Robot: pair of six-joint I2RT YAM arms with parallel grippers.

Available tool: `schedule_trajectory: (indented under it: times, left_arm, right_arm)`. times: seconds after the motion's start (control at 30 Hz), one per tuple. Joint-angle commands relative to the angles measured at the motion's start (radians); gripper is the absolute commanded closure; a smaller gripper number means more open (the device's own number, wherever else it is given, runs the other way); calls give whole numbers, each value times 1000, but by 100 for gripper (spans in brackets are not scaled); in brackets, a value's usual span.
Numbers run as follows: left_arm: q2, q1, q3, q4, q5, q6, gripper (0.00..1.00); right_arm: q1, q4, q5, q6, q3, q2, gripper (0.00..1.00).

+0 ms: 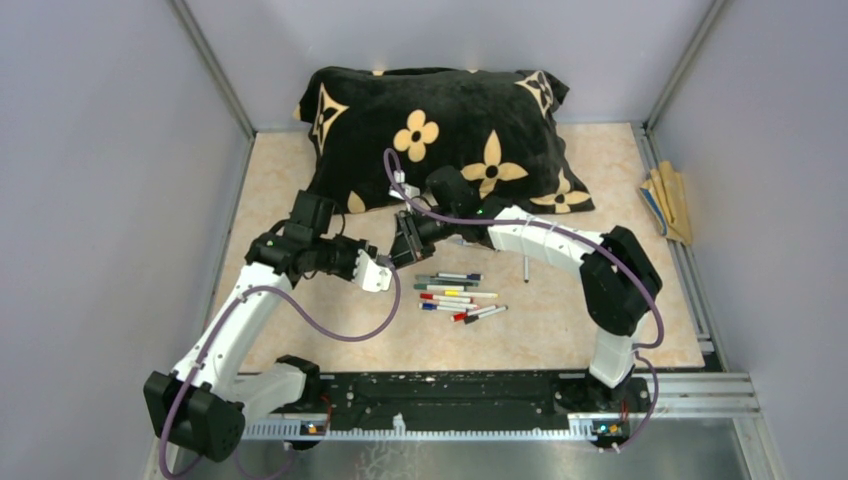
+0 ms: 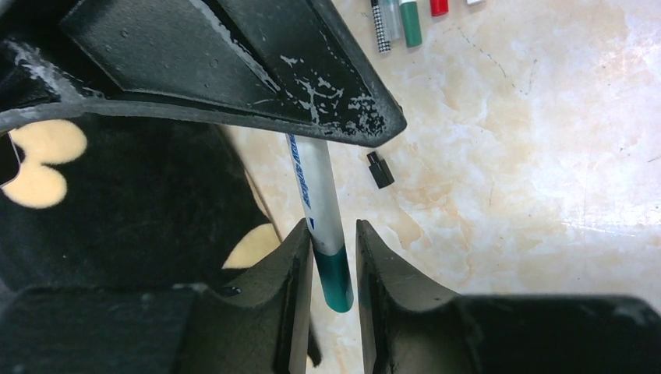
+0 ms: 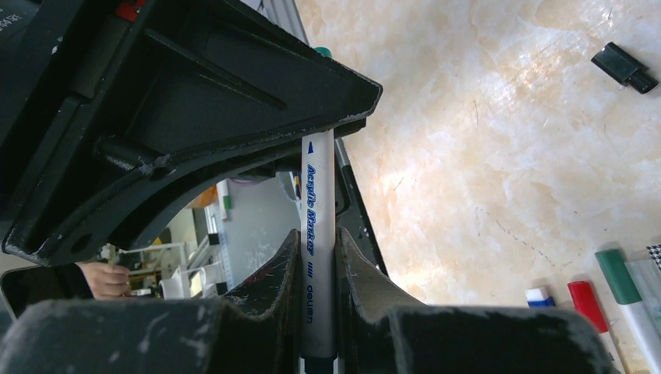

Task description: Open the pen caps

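A white pen [image 2: 316, 187] with blue lettering hangs in the air between my two grippers. My right gripper [image 3: 318, 238] is shut on the barrel of this pen [image 3: 318, 195]. The pen's green cap end [image 2: 335, 273] lies between the jaws of my left gripper [image 2: 334, 234], which stand open. The left finger touches the cap and a gap shows on the right side. In the top view both grippers [image 1: 400, 255] meet just in front of the pillow. A loose black pen cap [image 2: 379, 169] lies on the table below.
Several other pens [image 1: 455, 295] lie in a group on the beige tabletop, and one thin pen [image 1: 526, 268] lies apart to their right. A black pillow [image 1: 440, 135] with tan flowers fills the back. A folded tan cloth sits at the right edge.
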Motion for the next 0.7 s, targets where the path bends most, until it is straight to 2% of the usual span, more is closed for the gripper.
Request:
schedule_trajectory:
  times: [0.0,0.33,0.67]
  left_arm:
    - [-7,-2,-23,-83,-11,56,68]
    - [-21,-2,-60,-52,-56,50,69]
    - [-23,-3,-53,-25,-18,13,99]
  right_arm:
    - [-10,24,-12,-17,0,-52,100]
    - [-11,43,-23,-10,-22,-73,100]
    - [-10,111,-26,26,-55,-77,100]
